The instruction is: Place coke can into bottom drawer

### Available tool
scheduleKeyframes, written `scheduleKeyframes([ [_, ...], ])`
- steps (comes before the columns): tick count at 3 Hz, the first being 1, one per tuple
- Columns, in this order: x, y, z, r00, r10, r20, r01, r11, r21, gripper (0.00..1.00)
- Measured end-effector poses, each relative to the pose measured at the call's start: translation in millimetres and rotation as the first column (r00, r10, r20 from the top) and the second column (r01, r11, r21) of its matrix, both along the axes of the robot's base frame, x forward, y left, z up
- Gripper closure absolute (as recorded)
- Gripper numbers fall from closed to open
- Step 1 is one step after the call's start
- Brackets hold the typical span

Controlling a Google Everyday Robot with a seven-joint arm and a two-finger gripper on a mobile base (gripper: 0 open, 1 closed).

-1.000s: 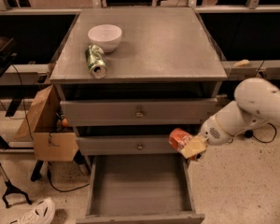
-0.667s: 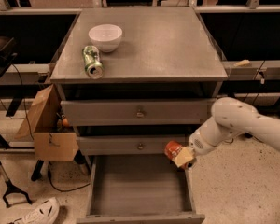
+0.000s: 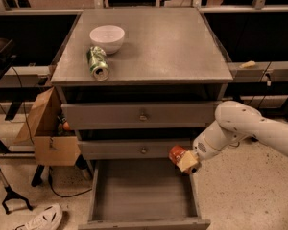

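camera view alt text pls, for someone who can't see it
A white robot arm reaches in from the right, its gripper holding a red coke can by the back right corner of the open bottom drawer of a grey cabinet. On the cabinet top sit a white bowl and a dented green can lying on its side.

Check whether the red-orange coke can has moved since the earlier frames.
Yes. The red-orange coke can, held in the gripper, has shifted left and down, nearer the middle drawer's knob, by the right edge of the open grey bottom drawer.
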State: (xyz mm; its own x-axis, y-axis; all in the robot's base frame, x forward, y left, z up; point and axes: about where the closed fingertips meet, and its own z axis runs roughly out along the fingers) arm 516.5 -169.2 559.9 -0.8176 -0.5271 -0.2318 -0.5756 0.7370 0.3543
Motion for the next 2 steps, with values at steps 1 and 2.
scheduleKeyframes([
  [1,1,8,-22,0.9995,-0.002,-0.030,0.003,0.999,0.048,1.00],
  [2,-6,38,-91,0.9943,0.001,-0.107,0.011,0.994,0.110,1.00],
])
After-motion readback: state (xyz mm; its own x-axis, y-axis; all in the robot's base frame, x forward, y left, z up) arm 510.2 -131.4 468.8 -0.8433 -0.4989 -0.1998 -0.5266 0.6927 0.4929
